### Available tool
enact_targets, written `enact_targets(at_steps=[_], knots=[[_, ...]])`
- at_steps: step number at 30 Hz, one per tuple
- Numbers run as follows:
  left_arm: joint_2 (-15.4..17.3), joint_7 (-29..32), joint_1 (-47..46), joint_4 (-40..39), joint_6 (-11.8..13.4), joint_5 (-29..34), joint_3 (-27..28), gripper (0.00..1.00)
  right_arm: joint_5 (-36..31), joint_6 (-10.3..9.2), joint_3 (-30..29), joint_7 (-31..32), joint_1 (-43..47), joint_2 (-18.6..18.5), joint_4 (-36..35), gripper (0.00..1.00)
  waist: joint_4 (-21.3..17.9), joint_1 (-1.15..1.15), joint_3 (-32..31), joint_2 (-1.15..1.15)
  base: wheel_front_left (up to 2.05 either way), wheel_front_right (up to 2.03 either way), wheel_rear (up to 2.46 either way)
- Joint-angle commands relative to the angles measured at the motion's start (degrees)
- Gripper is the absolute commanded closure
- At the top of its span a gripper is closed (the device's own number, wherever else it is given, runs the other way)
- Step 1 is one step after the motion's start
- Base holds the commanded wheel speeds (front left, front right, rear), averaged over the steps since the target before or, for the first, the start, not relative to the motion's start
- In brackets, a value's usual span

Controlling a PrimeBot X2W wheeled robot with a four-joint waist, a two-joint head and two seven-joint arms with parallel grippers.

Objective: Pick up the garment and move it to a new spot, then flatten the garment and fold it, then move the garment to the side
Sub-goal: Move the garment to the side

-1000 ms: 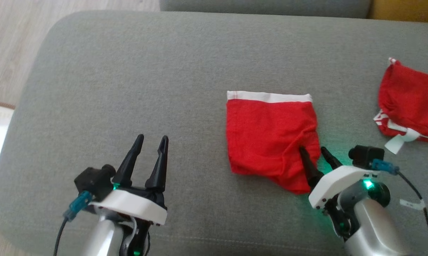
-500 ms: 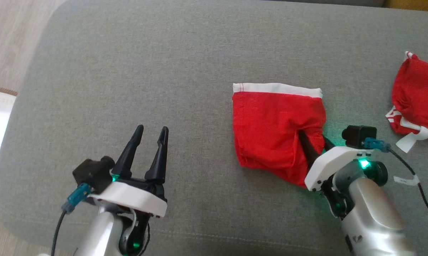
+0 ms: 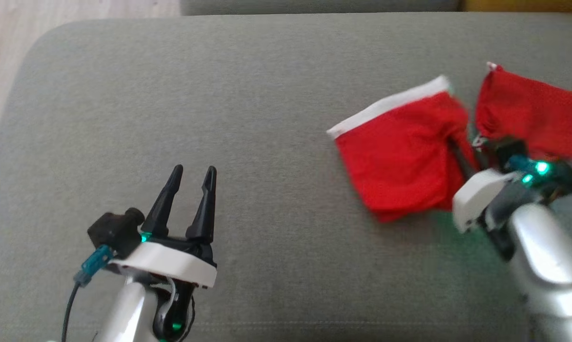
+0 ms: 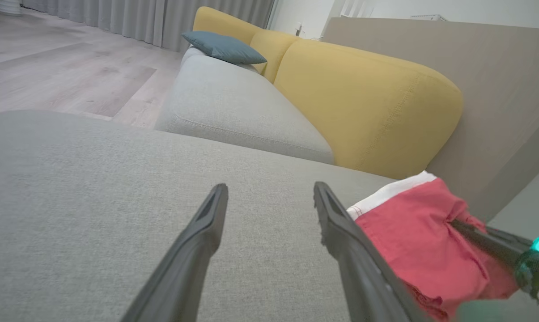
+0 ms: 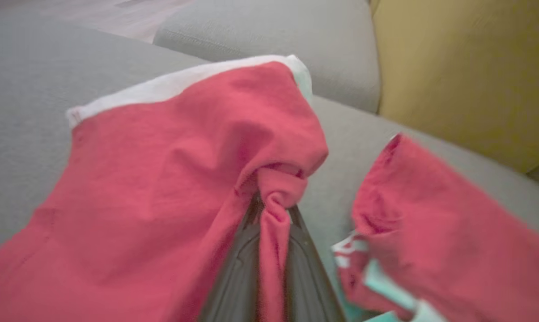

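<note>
Where the grey cushion spreads across the head view, its woven cover lies smooth and flat, with rounded corners at its far left. The red garment, edged by a white waistband, is being carried over the cushion's right part, skewed, the band turned toward the cushion's far edge. The right gripper has its fingers pinched together on a twisted bunch of the garment's right edge, which the right wrist view shows plainly. A second red cloth lies nearer the cushion's right end, close beside the garment; whether the two touch cannot be told. The left gripper hovers over the cushion's near left part, jaws spread wide, well apart from the garment. Past the cushion's far edge stands a second grey seat with a yellow backrest and a blue pillow. Off the cushion's left side lies pale wood floor, with grey curtains beyond.
</note>
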Motion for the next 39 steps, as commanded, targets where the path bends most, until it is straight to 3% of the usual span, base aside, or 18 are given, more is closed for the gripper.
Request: enact_targets(at_steps=[1, 9, 12, 17, 22, 35, 36, 37, 38, 39], knots=[[0.3, -0.7, -1.7, -2.1, -0.1, 0.6, 1.9, 0.00, -0.6, 0.22, 1.9, 0.8, -3.2, -3.5, -3.3, 1.00, -2.1, 0.00, 0.3, 0.00, 0.00, 0.00, 0.00], [0.3, -0.7, -3.6, -2.9, -0.3, 0.8, 1.3, 0.00, 0.3, 0.22, 0.1, 5.8, -8.1, -17.5, -3.7, 1.00, -5.3, 0.00, 3.8, 0.00, 0.00, 0.00, 0.00], [0.3, -0.7, -4.4, -3.1, -0.3, 0.9, 0.9, 0.00, -1.2, 0.22, -4.1, 7.9, -9.4, -19.6, -1.7, 1.00, -5.6, 0.00, 5.2, 0.00, 0.00, 0.00, 0.00], [0.3, -0.7, -5.2, -3.2, -0.4, 1.1, 0.9, 0.00, -3.2, 0.22, -10.5, 9.1, -10.4, -19.3, -0.1, 1.00, -5.4, 0.00, 6.6, 0.00, 0.00, 0.00, 0.00], [0.3, -0.7, -5.4, -3.1, -0.5, 1.3, 1.1, 0.00, -5.7, 0.22, -16.6, 10.4, -10.2, -16.8, 0.9, 1.00, -5.0, 0.00, 7.4, 0.00, 0.00, 0.00, 0.00], [0.3, -0.7, -4.9, -3.1, -0.6, 1.6, 1.6, 0.00, -8.7, 0.22, -22.5, 11.5, -8.4, -12.7, -0.6, 1.00, -4.6, 0.00, 8.1, 0.00, 0.00, 0.00, 0.00], [0.3, -0.7, -4.9, -3.0, -0.6, 1.6, 1.6, 0.00, -8.3, 0.22, -22.9, 11.7, -8.4, -12.3, -0.6, 0.92, -4.7, 0.00, 8.1, 0.00, 0.00, 0.00, 0.00], [0.3, -0.7, -4.9, -3.0, -0.6, 1.6, 1.6, 0.00, -7.8, 0.22, -23.2, 11.8, -8.4, -11.7, -0.7, 0.59, -4.8, 0.00, 8.0, 0.00, 0.00, 0.00, 0.00], [0.3, -0.7, -4.9, -3.0, -0.6, 1.6, 1.5, 0.00, -7.5, 0.22, -23.4, 11.9, -8.5, -11.3, -1.0, 0.06, -4.9, 0.00, 8.1, 0.00, 0.00, 0.00, 0.00], [0.3, -0.7, -5.0, -3.0, -0.6, 1.5, 1.5, 0.00, -7.5, 0.22, -23.4, 12.0, -8.6, -11.1, -1.3, 0.00, -4.9, 0.00, 8.1, 0.00, 0.00, 0.00, 0.00]])
